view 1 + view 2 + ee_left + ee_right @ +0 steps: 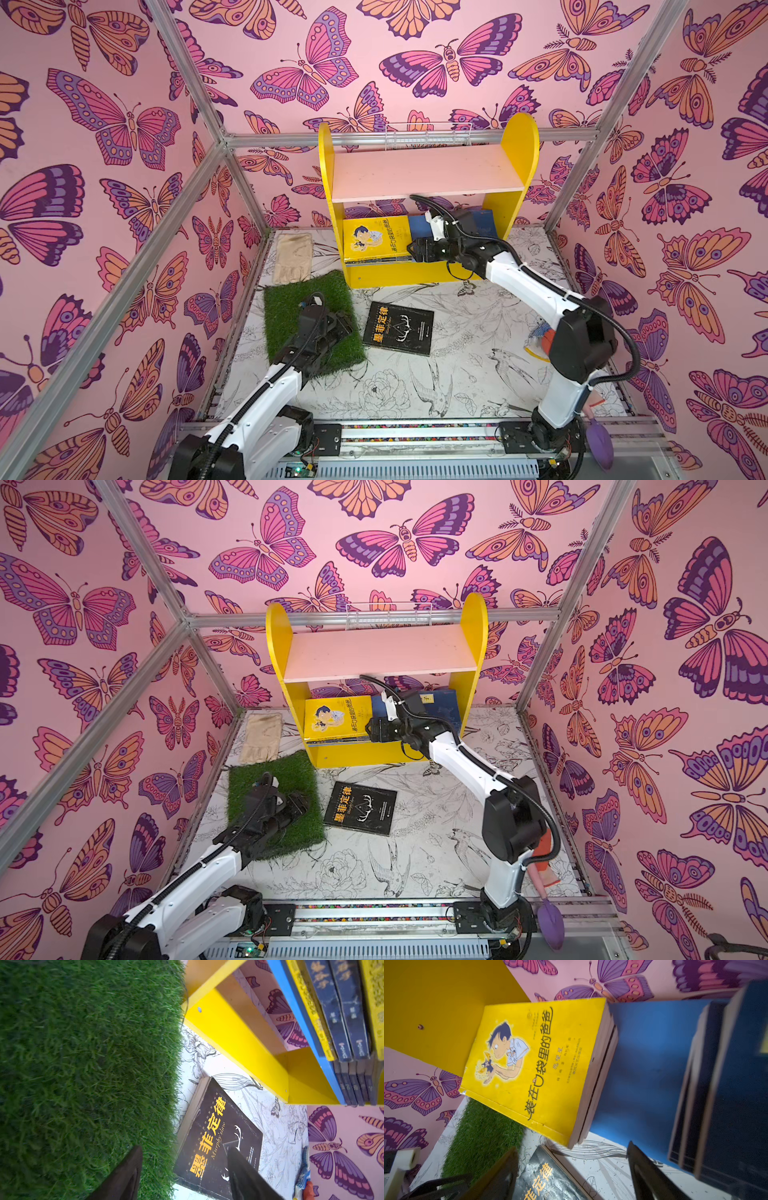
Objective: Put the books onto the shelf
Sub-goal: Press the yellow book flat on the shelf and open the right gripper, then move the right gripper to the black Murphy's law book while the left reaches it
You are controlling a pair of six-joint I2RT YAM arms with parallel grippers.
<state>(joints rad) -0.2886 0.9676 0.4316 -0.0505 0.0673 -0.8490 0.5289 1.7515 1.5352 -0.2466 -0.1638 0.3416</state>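
Observation:
The shelf (428,174) (374,650) stands at the back of the table. On its blue lower board (643,1064) lies a stack of books topped by a bright yellow one (376,237) (533,1064). Navy books (444,706) (737,1084) sit beside it, partly hidden by my right wrist. My right gripper (411,249) (572,1146) is open at the front of that board, nothing between its fingers. A black book with orange characters (399,328) (218,1136) lies flat on the table. My left gripper (343,323) (184,1148) hovers open over the turf's edge beside it.
A green turf square (307,316) lies under the left arm, with a beige glove (293,257) behind it. A white wire basket (428,135) hangs behind the shelf. Small orange and blue things (540,336) lie by the right arm's elbow. Metal frame posts bound the table.

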